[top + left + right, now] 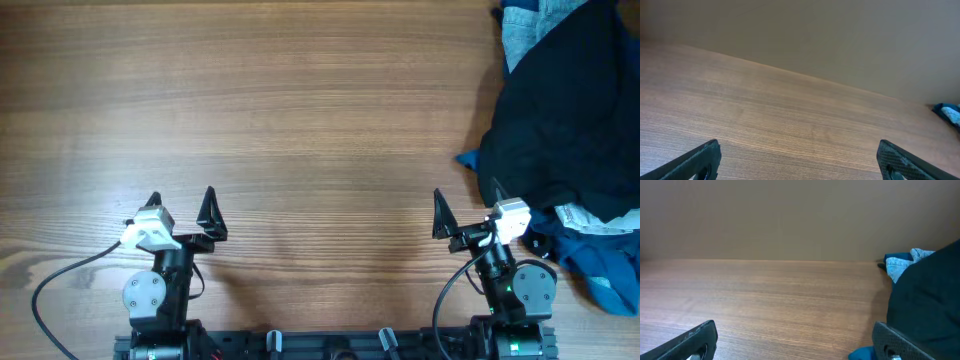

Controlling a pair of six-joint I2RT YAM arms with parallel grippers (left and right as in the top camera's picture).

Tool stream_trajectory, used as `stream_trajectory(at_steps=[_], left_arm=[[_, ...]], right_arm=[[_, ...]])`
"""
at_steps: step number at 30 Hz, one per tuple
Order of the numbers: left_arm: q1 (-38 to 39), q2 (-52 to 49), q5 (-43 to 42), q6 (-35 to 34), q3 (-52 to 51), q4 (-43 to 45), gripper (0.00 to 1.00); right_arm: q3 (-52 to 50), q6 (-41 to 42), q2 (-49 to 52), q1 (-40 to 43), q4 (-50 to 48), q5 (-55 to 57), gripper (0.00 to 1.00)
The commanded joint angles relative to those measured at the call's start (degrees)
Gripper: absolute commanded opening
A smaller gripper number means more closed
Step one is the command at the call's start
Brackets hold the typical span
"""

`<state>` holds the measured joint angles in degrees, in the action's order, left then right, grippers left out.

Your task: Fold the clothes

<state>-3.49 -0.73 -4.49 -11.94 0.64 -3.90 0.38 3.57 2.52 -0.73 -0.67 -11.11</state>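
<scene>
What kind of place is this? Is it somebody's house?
Probably a robot workbench, not a home: a bare wooden table, a robot's left end effector and right end effector at its edge, and a heap of clothes to fold.

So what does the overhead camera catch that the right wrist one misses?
Only overhead: the left arm and right arm, jaws open, plus blue cloth lying by the right arm's base. Only right wrist: the plain wall behind the table. Both: the wooden table, the dark garment and the pale denim piece beyond it.
</scene>
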Motion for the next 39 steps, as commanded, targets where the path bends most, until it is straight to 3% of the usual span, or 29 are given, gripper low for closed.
stream_trajectory(at_steps=[1,27,33,37,39], left_arm=[[0.1,0.3,0.3,-0.5,-0.3,-0.2,1.0],[0.1,0.3,0.2,-0.5,-0.3,-0.2,1.0],[0.1,0.3,-3.5,-0.6,-0.3,1.7,1.0],[0.1,0.3,-18.1,-0.9,-0.1,6.8,1.0],[0.1,-0.3,-19.6,-3.4,0.9,6.7,1.0]], right_arm=[[-0.1,-0.5,-0.8,-0.4,-0.2,-0.1,1.0],[-0.1,-0.3,-0.8,-0.4,-1.4,-0.2,1.0],[-0.1,-0.3,-0.8,-0.4,-2.8,-1.1,1.0],[0.5,-0.4,-0.6,-0.4,-4.0,-8.2,1.0],[2.6,0.6,0.9,-0.4,-3.8,-11.2,1.0]])
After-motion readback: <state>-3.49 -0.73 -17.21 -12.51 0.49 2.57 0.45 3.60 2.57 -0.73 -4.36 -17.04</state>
